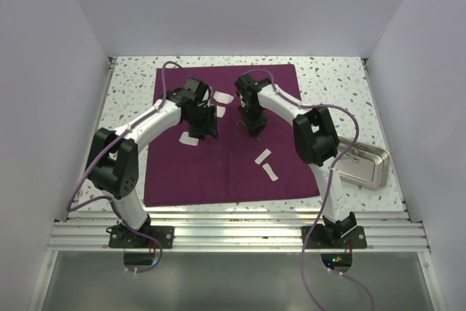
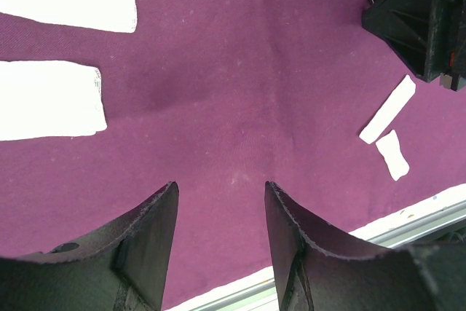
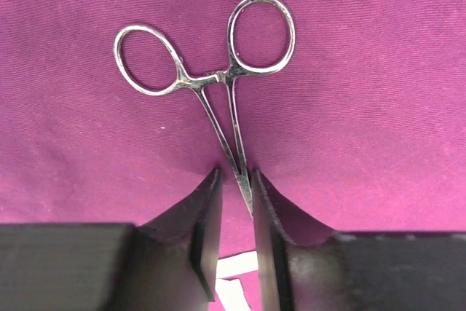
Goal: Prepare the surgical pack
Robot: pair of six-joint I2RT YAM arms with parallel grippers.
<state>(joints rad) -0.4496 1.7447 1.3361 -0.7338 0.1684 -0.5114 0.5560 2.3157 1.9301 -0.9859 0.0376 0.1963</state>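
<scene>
The plum-purple cloth (image 1: 218, 172) lies spread flat on the table. On it, a silvery scissor-like instrument (image 3: 206, 79) lies with its ring handles away from me. My right gripper (image 3: 234, 174) is pressed down on the cloth. Its jaws stand narrowly open astride the instrument's tip, which lies against the right finger (image 3: 262, 209). My left gripper (image 2: 220, 187) hovers open over bare cloth with nothing between its fingers. White gauze pads (image 2: 47, 100) (image 2: 388, 109) lie scattered on the cloth. The steel tray (image 1: 364, 165) sits off the cloth at the right.
White walls enclose the speckled tabletop (image 1: 342, 78). An aluminium rail (image 1: 233, 234) runs along the near edge. The two grippers work close together at the cloth's far half, with more gauze pads (image 1: 223, 97) (image 1: 271, 172) around them.
</scene>
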